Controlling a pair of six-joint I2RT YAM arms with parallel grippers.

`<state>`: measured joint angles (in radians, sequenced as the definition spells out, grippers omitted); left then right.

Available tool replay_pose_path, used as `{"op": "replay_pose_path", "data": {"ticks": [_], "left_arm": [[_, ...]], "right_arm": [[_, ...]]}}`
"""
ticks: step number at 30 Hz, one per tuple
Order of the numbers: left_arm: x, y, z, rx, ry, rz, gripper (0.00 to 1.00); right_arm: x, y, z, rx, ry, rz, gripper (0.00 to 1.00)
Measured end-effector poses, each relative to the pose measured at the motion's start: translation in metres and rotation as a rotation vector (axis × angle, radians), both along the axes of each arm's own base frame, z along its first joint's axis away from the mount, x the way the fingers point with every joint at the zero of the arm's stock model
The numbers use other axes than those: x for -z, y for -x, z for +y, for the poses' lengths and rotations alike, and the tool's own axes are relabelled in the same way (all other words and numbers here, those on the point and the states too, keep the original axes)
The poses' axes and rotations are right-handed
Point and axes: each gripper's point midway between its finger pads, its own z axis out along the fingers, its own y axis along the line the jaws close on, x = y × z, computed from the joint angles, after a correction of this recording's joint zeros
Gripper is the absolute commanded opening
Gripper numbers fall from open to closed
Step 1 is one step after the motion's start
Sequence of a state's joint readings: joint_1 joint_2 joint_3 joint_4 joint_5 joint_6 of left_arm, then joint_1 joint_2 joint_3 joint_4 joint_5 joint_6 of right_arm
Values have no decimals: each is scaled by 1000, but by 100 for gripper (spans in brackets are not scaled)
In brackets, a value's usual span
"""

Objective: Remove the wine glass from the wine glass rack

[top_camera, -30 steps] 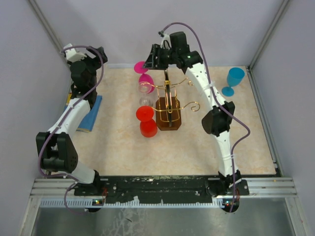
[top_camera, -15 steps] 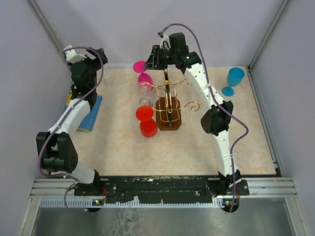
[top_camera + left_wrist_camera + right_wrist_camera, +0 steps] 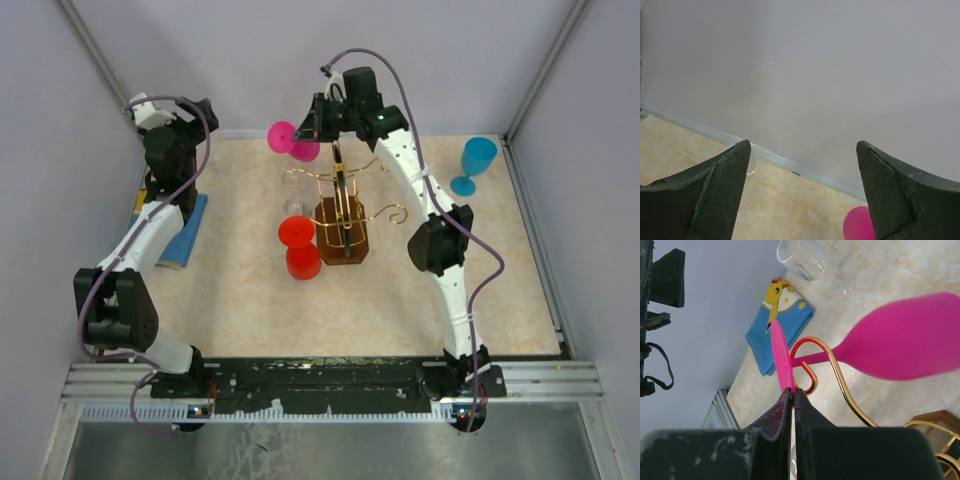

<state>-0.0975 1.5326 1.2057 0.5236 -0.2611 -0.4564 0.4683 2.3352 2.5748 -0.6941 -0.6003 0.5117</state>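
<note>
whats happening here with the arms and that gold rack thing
The right hand is clamped on the flat foot of the pink wine glass, holding it tipped on its side at the far end of the wine glass rack. The stem lies right at a curled arm tip, so it isn't clearly free. The left hand is open and empty, off by the back wall.
</note>
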Motion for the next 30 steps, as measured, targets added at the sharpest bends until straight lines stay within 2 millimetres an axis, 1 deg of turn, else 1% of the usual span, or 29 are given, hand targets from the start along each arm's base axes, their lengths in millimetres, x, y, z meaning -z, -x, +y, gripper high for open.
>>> {"op": "replay_pose_path", "data": {"ticks": [7, 19, 22, 26, 30], "left_arm": [[4, 0, 1, -2, -1, 8, 93], [4, 1, 2, -3, 0, 7, 93], [4, 1, 2, -3, 0, 7, 93], [4, 2, 2, -3, 3, 7, 93], [4, 3, 2, -2, 6, 6, 93]], "right_arm": [[2, -2, 0, -8, -21, 8, 0], [-4, 6, -1, -36, -57, 10, 0], [-7, 9, -1, -39, -67, 18, 0], [-14, 8, -4, -41, -96, 28, 0], [-26, 6, -5, -53, -151, 37, 0]]}}
